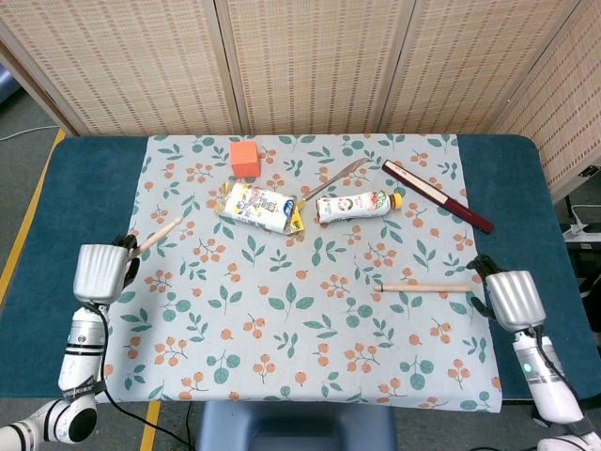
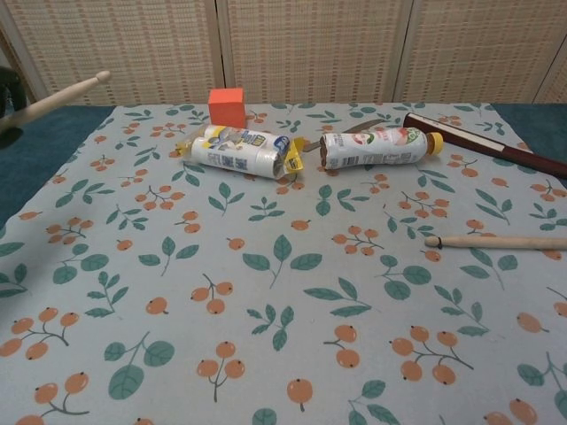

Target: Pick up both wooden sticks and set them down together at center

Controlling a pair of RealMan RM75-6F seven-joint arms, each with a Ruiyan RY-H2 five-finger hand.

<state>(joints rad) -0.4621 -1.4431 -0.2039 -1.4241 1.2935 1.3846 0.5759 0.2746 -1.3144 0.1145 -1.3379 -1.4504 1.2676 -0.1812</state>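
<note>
Between the curled fingers of the left hand point(image 1: 98, 273), one slim pale wooden stick point(image 1: 156, 235) is gripped and juts up and away from them, tilted, off the leaf-and-berry patterned cloth point(image 1: 310, 310). Just beside the right hand point(image 1: 512, 298), whose fingers are held open, the second pale wooden stick point(image 1: 426, 287) lies flat on the cloth. Farther out lie a crumpled white snack packet point(image 1: 257, 207) and a white plastic bottle point(image 1: 353, 206).

Desk point(image 1: 56, 216) with blue top, covered by a leaf-print cloth point(image 1: 300, 310). Cloth's right edge lies just beside the right hand point(image 1: 512, 299); its left edge lies beside the left hand point(image 1: 98, 273).
</note>
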